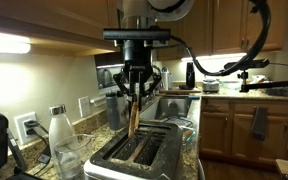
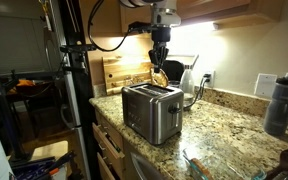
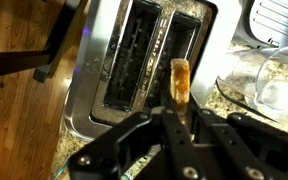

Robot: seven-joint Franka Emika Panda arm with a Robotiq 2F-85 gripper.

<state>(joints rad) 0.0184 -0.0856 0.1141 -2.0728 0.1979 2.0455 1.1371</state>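
My gripper [image 1: 134, 92] hangs above a silver two-slot toaster [image 1: 134, 152] and is shut on a slice of toast [image 1: 132, 118] that points down toward the slots. In the wrist view the toast [image 3: 180, 82] sticks out from between the black fingers [image 3: 149, 140], over the right-hand slot [image 3: 181, 55] of the toaster [image 3: 144, 60]. Both slots look empty. In an exterior view the gripper [image 2: 160, 62] holds the toast [image 2: 160, 75] just above the toaster [image 2: 152, 110], which stands near the counter's front edge.
On the granite counter [image 2: 224, 125] stand a dark bottle [image 2: 277, 105] and a wooden cutting board [image 2: 124, 72] at the wall. A clear bottle [image 1: 60, 135] and glass jar [image 1: 72, 160] stand beside the toaster; a sink [image 1: 174, 108] lies behind.
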